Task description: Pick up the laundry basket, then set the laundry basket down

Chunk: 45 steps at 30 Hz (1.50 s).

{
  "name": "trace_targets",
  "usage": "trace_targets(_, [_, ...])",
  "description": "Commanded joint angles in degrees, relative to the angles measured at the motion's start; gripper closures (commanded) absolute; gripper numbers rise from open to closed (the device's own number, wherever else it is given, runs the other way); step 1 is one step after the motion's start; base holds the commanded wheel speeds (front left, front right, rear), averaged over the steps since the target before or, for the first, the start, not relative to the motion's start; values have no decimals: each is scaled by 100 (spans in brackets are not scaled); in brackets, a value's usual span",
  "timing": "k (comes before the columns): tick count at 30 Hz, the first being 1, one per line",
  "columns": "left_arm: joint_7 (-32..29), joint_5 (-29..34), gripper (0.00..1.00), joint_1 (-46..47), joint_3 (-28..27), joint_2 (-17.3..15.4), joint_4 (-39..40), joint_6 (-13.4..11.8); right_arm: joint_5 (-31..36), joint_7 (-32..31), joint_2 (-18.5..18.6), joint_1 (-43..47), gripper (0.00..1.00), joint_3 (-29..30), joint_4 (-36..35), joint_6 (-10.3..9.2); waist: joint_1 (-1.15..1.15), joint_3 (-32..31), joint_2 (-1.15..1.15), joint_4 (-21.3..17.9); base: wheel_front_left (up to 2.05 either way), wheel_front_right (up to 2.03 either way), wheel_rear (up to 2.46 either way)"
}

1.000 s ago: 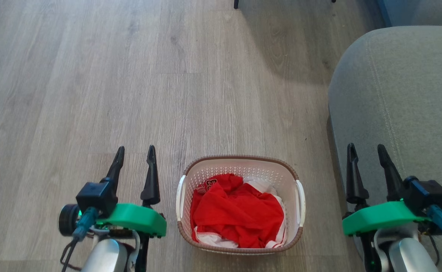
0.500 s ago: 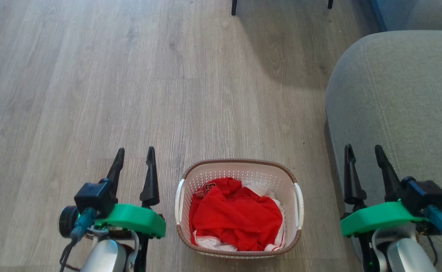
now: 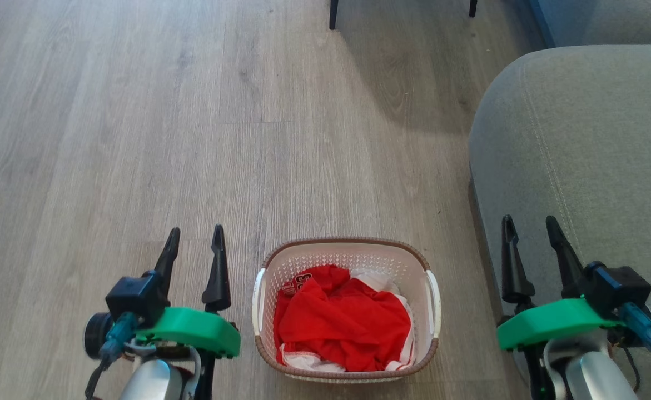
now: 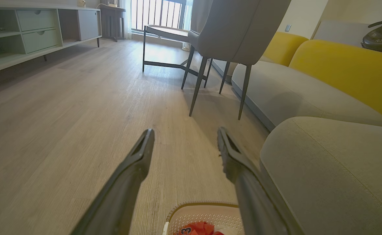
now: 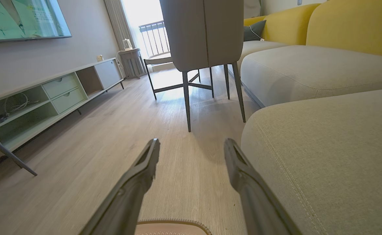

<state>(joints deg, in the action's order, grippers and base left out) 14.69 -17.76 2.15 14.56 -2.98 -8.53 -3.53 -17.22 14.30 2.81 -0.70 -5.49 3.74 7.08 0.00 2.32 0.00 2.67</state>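
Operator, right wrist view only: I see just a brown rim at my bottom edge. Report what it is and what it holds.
Observer: That is the laundry basket, standing on the wooden floor, with a crumpled red garment inside.
Operator: Give me the left gripper's position.
Observer: The left gripper is open, beside the basket's left handle and touching nothing.
Operator: Now place my own gripper against the basket.
Observer: The right gripper is open by the grey sofa, with bare floor between it and the right handle.
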Motion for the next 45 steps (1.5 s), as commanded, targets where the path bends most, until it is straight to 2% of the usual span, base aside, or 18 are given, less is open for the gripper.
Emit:
trace_targets(1, [30,-10,0,157,-199,10,186,-3,-40,70,7,-112,0,-127,-176,41,0,-2,0,3,0,0,0])
trace_targets(7, [30,-101,0,140,-209,10,141,40,-12,70,7,-107,0,-144,-175,41,0,-4,0,25,0,0,0])
trace_targets(8, [0,-95,100,-1,-18,0,-13,18,1,0,0,0,100,-12,0,0,0,-4,0,24,0,0,0])
trace_targets(12, [-3,-115,100,-124,-4,-2,-353,25,-8,-13,-4,66,100,-39,351,0,0,-3,0,24,0,0,0])
trace_targets(45, [-452,-2167,100,13,-422,-99,-412,309,-2108,-441,105,-87,100,143,520,11,0,-59,0,-53,0,0,0])
